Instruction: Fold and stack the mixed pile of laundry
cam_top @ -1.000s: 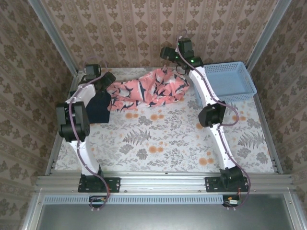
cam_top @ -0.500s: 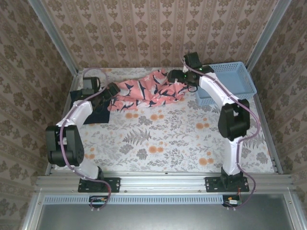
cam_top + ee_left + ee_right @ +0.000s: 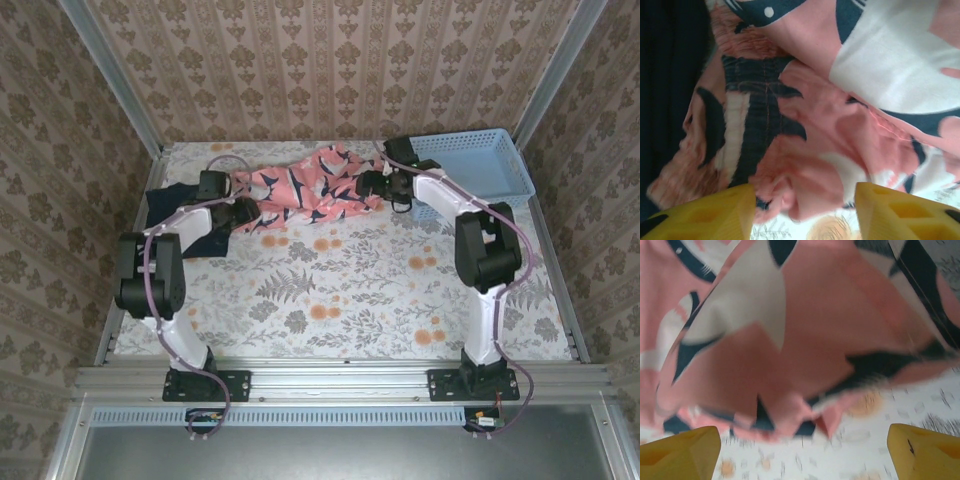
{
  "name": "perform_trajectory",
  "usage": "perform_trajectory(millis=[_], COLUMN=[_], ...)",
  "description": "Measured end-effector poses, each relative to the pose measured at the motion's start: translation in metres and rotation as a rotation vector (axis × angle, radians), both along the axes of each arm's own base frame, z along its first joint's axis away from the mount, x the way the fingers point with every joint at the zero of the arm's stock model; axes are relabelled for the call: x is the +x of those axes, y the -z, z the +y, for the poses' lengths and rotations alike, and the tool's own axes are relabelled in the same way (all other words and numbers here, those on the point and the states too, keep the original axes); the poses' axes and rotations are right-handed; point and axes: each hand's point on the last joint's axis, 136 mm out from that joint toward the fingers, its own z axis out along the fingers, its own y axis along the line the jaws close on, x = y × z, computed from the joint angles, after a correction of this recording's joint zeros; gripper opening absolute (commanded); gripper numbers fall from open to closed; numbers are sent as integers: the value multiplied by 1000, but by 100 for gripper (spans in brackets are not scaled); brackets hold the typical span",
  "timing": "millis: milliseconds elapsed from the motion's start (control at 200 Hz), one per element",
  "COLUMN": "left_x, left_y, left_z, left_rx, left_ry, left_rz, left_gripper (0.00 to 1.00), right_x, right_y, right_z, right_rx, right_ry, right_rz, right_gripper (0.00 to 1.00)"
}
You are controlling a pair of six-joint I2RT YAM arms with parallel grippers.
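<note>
Brown damask-patterned walls around a floral tablecloth, grey metal rail at the near edge.

This looks like a lab booth dressed up as a home: brown damask wallpaper panels held in bare aluminium framing, with a floral-printed tablecloth below.

Pink garment is showing as soft matt cloth, crinkly weave; dark T-shirt is looking matt too. Basket is reading as smooth plastic lattice.

patterned garment at table rear centre; t-shirt touching its left; basket right.
</note>
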Motion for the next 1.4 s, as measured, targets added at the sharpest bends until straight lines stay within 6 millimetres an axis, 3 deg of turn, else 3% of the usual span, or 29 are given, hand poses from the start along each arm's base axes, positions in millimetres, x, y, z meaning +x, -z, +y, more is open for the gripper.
perform_trajectory(millis=[65,115,150,185,305,395,560,680,720,735,740,745,765,820,850,880,915,980,1005,1140,1250,1325,1400], left_x=[5,8,9,9,10,3,-40,-80,-95,-99,-101,-102,-110,-130,-141,-151,-162,-177,-180,-177,-166,-156,-144], left_y=[9,13,15,14,7,-13,-57,-58,-49,-45,-44,-43,-37,-17,-7,3,13,24,25,-3,-29,-35,-30], left_z=[2,4,5,6,5,3,-6,-17,-20,-20,-21,-21,-21,-21,-20,-19,-17,-10,-8,-4,-2,-2,-3], left_rx=[22,32,39,42,42,37,24,23,30,36,36,38,49,87,107,125,142,164,168,151,126,107,94], left_ry=[2,-7,-6,-5,-3,1,37,79,91,95,97,98,102,114,119,123,126,112,103,55,22,2,-8], left_rz=[12,18,19,17,0,-39,-124,-115,-91,-81,-78,-75,-55,2,35,71,107,167,177,90,-17,-58,-64], left_gripper=[27,1,0,0,0,0,0,0,0,0,0,0,0,0,14,41,62,93,99,98,85,74,64], right_x=[17,27,32,36,38,29,-38,-86,-98,-102,-104,-105,-110,-125,-133,-142,-151,-163,-167,-173,-179,-178,-171], right_y=[9,15,17,18,14,5,-20,-36,-37,-36,-35,-35,-33,-21,-14,-5,3,10,10,-20,-43,-45,-33], right_z=[0,0,-2,-3,-10,-19,-51,-74,-79,-80,-80,-81,-81,-83,-84,-85,-86,-87,-87,-79,-61,-49,-41], right_rx=[13,23,31,37,44,20,-24,-26,-27,-28,-27,-27,-26,-29,-34,-42,-49,-57,-59,-50,-39,-35,-34], right_ry=[26,34,48,57,82,96,126,155,163,163,164,164,166,162,161,158,160,159,158,135,84,53,36], right_rz=[1,0,1,0,-3,-10,3,6,15,19,23,25,35,70,93,121,153,189,195,121,49,36,52], right_gripper=[63,42,27,0,0,0,0,3,13,24,32,32,48,56,61,64,64,64,63,61,60,59,58])
